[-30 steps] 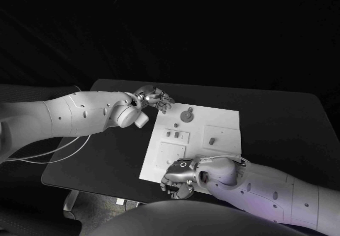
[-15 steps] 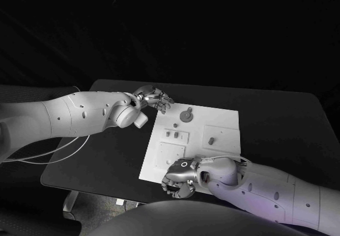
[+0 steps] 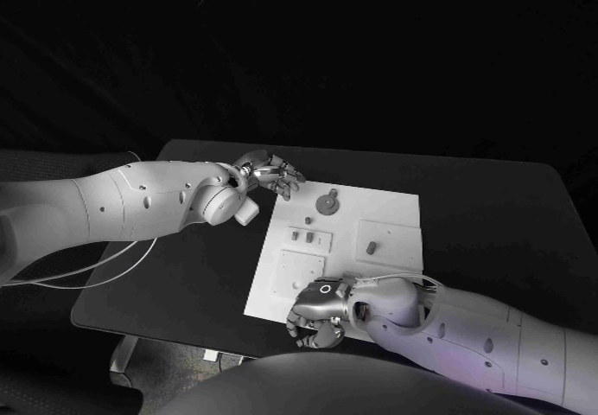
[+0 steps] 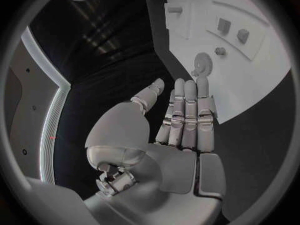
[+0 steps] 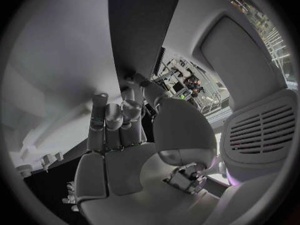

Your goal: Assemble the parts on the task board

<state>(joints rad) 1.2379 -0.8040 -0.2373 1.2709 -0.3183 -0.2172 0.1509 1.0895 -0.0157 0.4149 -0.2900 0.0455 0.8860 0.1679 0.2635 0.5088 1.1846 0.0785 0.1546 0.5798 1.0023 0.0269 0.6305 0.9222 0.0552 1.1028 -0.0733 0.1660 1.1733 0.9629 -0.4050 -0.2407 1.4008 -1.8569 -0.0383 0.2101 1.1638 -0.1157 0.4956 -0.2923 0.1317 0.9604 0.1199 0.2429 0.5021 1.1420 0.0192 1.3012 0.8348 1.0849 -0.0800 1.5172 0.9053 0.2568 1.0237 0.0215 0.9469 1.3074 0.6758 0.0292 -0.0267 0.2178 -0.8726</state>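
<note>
Left hand [image 3: 276, 175] sits at the far-left corner of the task board [image 3: 392, 246], fingers straight and together, nothing in it, so released. In the left wrist view its fingertips [image 4: 189, 87] hover just short of the board corner, with the round gear-like part [image 4: 202, 62] right ahead of them. Right hand [image 3: 316, 316] is at the board's near edge, fingers curled down over the edge; can't tell whether it's pressing the board or pinching anything. Right wrist view shows its fingers [image 5: 107, 122] bent in, nothing visible between them. Parts on the board: the round part [image 3: 327, 204] near the left hand, two small pieces [image 3: 303, 233] mid-board between the hands, one small upright piece [image 3: 372, 248] beyond the right hand. Board lies flat on the table [image 3: 499, 225]
</note>
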